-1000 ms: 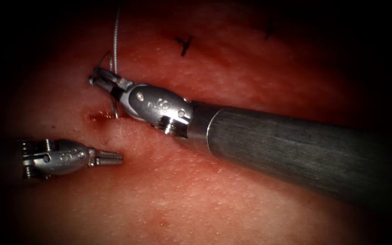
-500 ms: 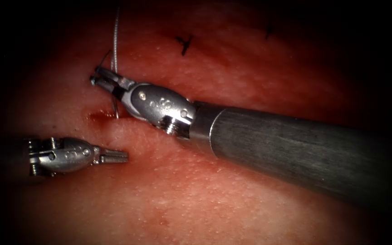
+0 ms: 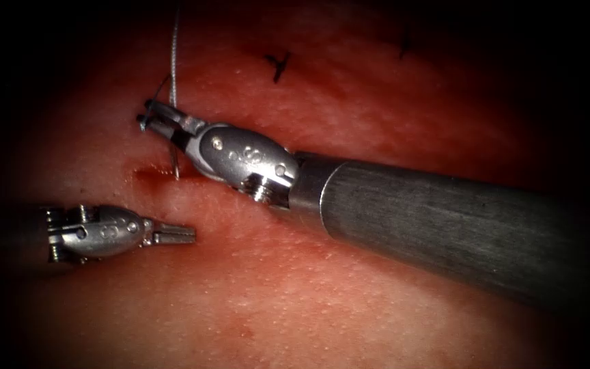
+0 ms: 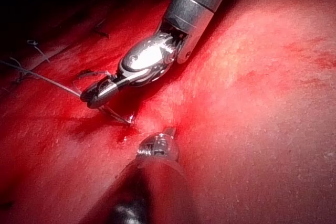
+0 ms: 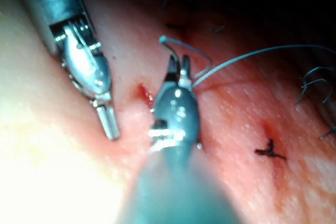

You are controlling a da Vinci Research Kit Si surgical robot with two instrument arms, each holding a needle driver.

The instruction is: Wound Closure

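My right tool [image 3: 148, 115] comes in from the right with its jaws shut on the curved needle [image 3: 175, 162] near its tail. The needle's lower part goes into the tissue [image 3: 322, 301] beside a spot of red fluid [image 3: 150, 175]. In the left wrist view the needle [image 4: 118, 116] runs from the right tool [image 4: 92, 96] down into the tissue. Pale thread [image 3: 174, 55] rises from the needle's tail toward the top edge; the same thread [image 5: 252, 53] trails away from the right tool [image 5: 177, 67]. My left tool [image 3: 179, 236] lies low at the left, shut and holding nothing, just below the red spot.
Two dark tied stitches [image 3: 278, 65] [image 3: 404, 46] sit further along the cut toward the upper right. The right tool's thick shaft [image 3: 445, 225] crosses the middle of the tissue.
The left tool has slid a little to the right, toward the red spot. The right tool has shifted slightly right with the needle still in its jaws.
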